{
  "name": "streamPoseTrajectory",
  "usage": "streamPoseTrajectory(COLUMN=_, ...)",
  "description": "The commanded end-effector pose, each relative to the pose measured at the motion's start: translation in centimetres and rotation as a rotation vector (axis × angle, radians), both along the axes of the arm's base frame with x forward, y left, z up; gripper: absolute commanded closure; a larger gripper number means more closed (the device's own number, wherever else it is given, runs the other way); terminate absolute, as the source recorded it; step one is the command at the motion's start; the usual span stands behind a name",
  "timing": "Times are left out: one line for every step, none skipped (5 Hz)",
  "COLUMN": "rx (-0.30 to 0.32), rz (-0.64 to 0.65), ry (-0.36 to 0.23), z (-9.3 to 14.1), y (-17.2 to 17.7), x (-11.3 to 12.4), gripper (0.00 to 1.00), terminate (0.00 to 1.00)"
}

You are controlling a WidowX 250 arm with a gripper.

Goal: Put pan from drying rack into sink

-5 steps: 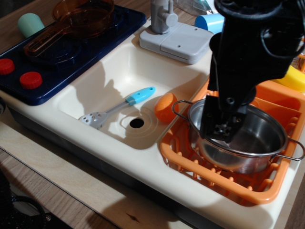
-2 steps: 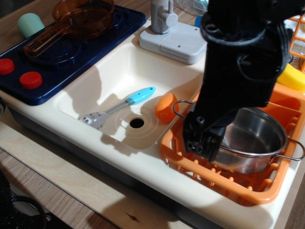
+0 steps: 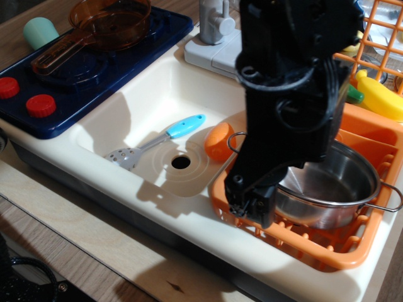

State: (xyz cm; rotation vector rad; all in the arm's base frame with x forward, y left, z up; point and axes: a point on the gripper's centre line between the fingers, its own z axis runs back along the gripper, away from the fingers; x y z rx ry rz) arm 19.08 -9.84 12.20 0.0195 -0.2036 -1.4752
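Observation:
The shiny steel pan [image 3: 337,185] sits upright in the orange plastic drying rack [image 3: 315,248] at the right. Its right wire handle [image 3: 385,204] and part of its left handle [image 3: 234,139] show. My black gripper [image 3: 250,201] hangs low over the pan's near-left rim and the rack's left wall, hiding that side of the pan. Its jaws are dark and I cannot tell how they stand. The cream-white sink [image 3: 157,94] with its dark drain hole [image 3: 181,162] lies to the left of the rack.
A slotted spoon with a blue handle [image 3: 157,139] and an orange round object [image 3: 218,141] lie in the sink. A grey faucet [image 3: 217,28] stands behind it. An amber saucepan [image 3: 101,25] is on the navy stove [image 3: 82,78]. An orange wire basket [image 3: 378,38] and a yellow banana [image 3: 383,95] are at the back right.
My gripper has turned and moved down a little, over the pan's near-left rim by the rack's wall. The pan has not visibly moved.

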Motion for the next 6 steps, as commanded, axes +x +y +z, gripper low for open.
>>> streamPoseTrajectory(rx=-0.040, rz=-0.013, ry=-0.037, z=-0.1, y=-0.1, x=0.4, gripper=1.00, terminate=0.00)
streamPoseTrajectory(rx=-0.072, rz=-0.031, ry=-0.041, z=-0.3, y=0.4, x=0.6, gripper=1.00, terminate=0.00)
streamPoseTrajectory(rx=-0.085, rz=-0.033, ry=-0.041, z=-0.2, y=0.4, x=0.7, gripper=1.00, terminate=0.00)
streamPoseTrajectory(rx=-0.091, rz=-0.028, ry=-0.046, z=0.0, y=0.2, x=0.7, gripper=1.00, terminate=0.00)
streamPoseTrajectory(rx=-0.079, rz=-0.013, ry=-0.039, z=1.0, y=1.0, x=0.8, gripper=1.00, terminate=0.00)
streamPoseTrajectory(rx=0.031, rz=0.024, ry=-0.023, z=3.4, y=2.6, x=0.8, gripper=1.00, terminate=0.00)
